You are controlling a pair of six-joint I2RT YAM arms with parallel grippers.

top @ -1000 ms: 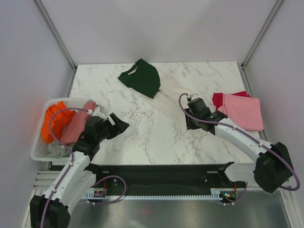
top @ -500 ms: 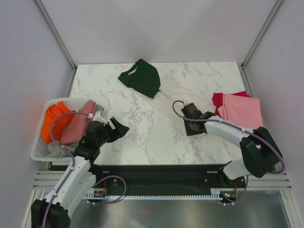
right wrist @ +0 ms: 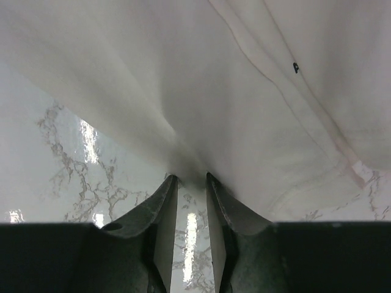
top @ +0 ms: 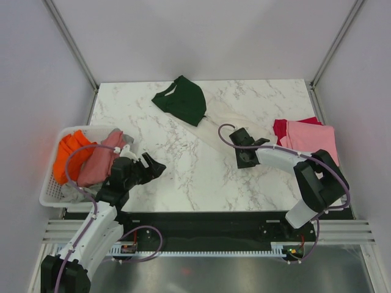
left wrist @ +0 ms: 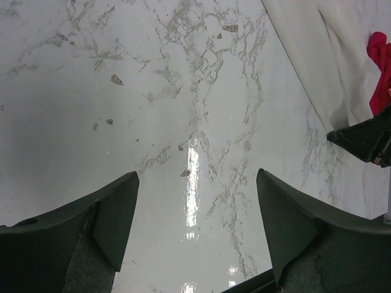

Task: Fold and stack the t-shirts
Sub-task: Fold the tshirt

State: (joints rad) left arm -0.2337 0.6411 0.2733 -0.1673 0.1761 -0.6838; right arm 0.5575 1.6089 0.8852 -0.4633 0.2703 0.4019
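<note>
The large cream t-shirt (top: 221,124) with a dark green sleeve (top: 182,101) lies spread at the back middle of the table. My right gripper (top: 238,135) is at its near edge. In the right wrist view the jaws (right wrist: 190,178) are nearly together, with a bunched fold of the cream cloth (right wrist: 214,79) between their tips. My left gripper (top: 156,166) is open and empty, low over bare marble (left wrist: 195,177), near the basket. A folded pink t-shirt (top: 311,141) lies on a crimson one (top: 280,127) at the right.
A white slatted basket (top: 50,194) at the left edge holds orange (top: 67,157) and dusty-rose (top: 101,162) shirts. The left wrist view shows the cream shirt's edge (left wrist: 317,55), a bit of crimson cloth (left wrist: 380,67) and the right gripper's black body (left wrist: 366,137).
My right gripper has moved down to the cream shirt's near edge and is now closing on its cloth. My left gripper has drawn back slightly toward me.
</note>
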